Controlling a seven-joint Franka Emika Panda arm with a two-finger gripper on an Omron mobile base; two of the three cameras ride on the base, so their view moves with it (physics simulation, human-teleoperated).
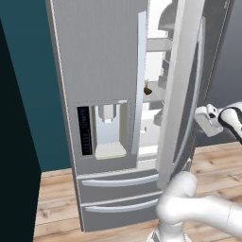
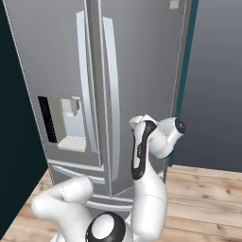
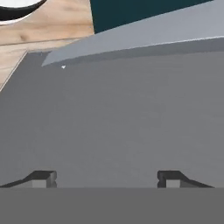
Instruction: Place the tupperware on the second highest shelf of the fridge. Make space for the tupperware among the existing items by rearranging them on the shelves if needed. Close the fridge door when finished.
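Note:
The grey fridge (image 1: 99, 71) has its left door shut and its right door (image 1: 182, 90) standing ajar, seen edge-on. Through the gap I see pale shelves (image 1: 158, 45) and a small dark and yellowish thing (image 1: 147, 88) on one slab; I cannot tell what it is. The tupperware is hidden. My gripper (image 3: 107, 179) is open with nothing between its fingertips (image 3: 43, 178), and it faces the door's flat grey outer face (image 3: 122, 122) at close range. In the base views the hand (image 1: 208, 119) (image 2: 141, 124) sits against the outside of that right door (image 2: 142, 71).
The water dispenser panel (image 1: 105, 130) is on the left door, above two drawers (image 1: 118, 182). A teal wall (image 1: 28, 85) stands left of the fridge and a dark wall (image 2: 217, 85) to its right. Wooden floor (image 1: 217, 158) lies around my base.

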